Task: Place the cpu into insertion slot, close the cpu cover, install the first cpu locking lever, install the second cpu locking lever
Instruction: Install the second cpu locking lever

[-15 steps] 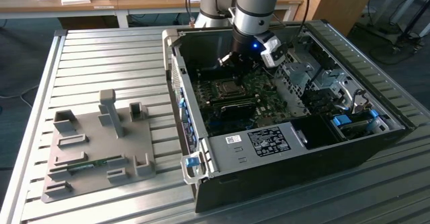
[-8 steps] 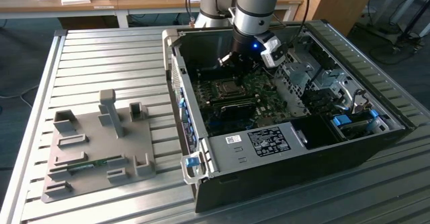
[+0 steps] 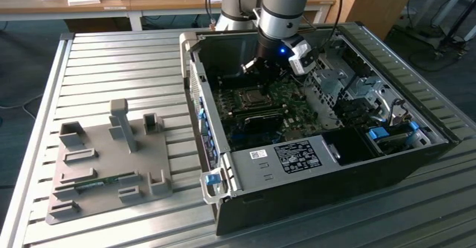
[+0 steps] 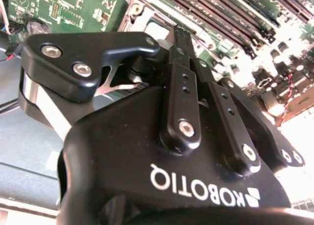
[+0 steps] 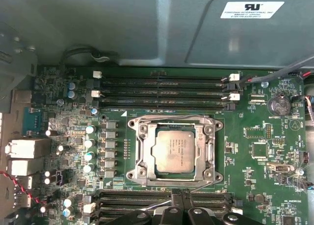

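Note:
The cpu, a pale silvery square chip, lies flat in the socket on the green motherboard. The cpu cover, a silvery metal frame, lies down around it with the chip showing through its open centre. Thin wire levers run along two opposite edges of the frame; I cannot tell whether they are latched. My gripper hovers just off the socket edge beside the memory slots, fingers shut together with nothing between them. In the exterior view the gripper hangs inside the open computer case above the socket. The second wrist view shows the closed fingertips over the board.
Memory slots flank the socket on both sides. The case wall and drive bays hem in the board. A silver-grey labelled box sits at the case front. A grey fixture plate lies on the slatted table at the exterior view's left.

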Controlling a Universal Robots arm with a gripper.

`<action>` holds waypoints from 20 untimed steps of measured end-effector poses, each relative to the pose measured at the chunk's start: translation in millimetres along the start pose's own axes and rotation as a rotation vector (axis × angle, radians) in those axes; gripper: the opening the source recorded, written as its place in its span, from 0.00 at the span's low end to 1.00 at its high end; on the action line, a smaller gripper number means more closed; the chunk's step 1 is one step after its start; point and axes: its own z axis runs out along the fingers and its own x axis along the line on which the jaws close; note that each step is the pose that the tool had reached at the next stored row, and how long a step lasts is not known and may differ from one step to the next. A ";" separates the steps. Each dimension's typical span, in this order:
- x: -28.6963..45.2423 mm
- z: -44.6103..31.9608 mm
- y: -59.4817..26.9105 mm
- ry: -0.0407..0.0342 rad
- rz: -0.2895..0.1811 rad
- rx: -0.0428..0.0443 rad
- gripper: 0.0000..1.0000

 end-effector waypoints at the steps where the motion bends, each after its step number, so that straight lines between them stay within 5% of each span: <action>1: 0.0 0.0 0.0 0.0020 0.000 0.0003 0.11; 12: 0.1 0.0 0.0 0.0024 0.000 0.0003 0.11; 20: 7.3 0.7 0.1 0.0011 0.000 0.0003 0.11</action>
